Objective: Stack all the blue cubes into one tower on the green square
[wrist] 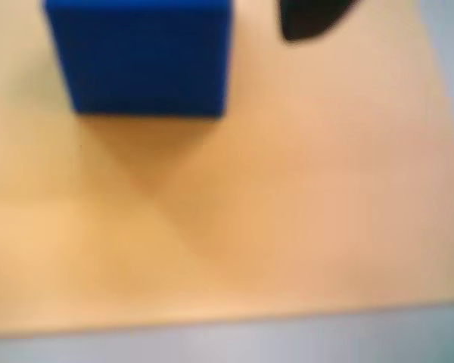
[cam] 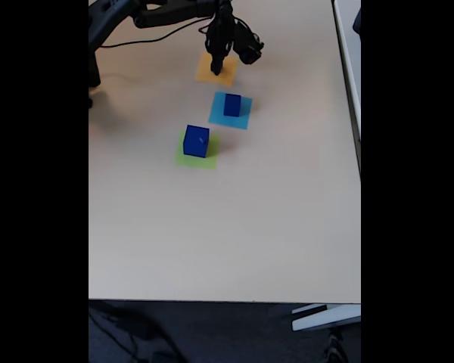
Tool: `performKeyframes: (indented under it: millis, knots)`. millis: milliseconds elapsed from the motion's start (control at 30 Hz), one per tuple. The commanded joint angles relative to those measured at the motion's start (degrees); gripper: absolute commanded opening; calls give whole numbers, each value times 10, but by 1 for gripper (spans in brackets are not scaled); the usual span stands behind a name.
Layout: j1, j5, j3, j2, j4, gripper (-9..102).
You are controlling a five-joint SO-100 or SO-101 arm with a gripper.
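Fingers first: I see the gripper (cam: 216,66) pointing straight down over the orange square (cam: 216,69) at the far end of the table (cam: 212,227) in the fixed view. From there I cannot tell whether the jaws are apart or together. In the wrist view, one dark fingertip (wrist: 306,23) comes in at the top edge, just right of a blue cube (wrist: 140,57); I see no contact between them, and the second finger is out of frame.

That cube sits flat on the orange sheet (wrist: 250,212), its front face square to the lens, matte and solid, edges soft from blur. The sheet looks like thin paper, with grey table showing past its near and right edges.

The fixed view gives me the wider layout. A mid-sized cube (cam: 232,104) stands upright on the light-blue square (cam: 221,115), turned a little off the sheet's edges. Nearer the camera, the largest cube (cam: 196,141) stands on the green square (cam: 204,159), covering its upper left part. I cannot make out the cube on the orange sheet from this camera; the arm (cam: 166,11) hides it.
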Motion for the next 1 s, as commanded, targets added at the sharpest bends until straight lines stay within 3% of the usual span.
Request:
performKeyframes:
  millis: [0,233,667,967]
  knots:
    - [2,-36,-76,8,-9,22]
    - [33,-127,-119,36,-37,24]
    - [221,-333,-64,154,-33,25]
    - [301,-358,-63,141,-4,26]
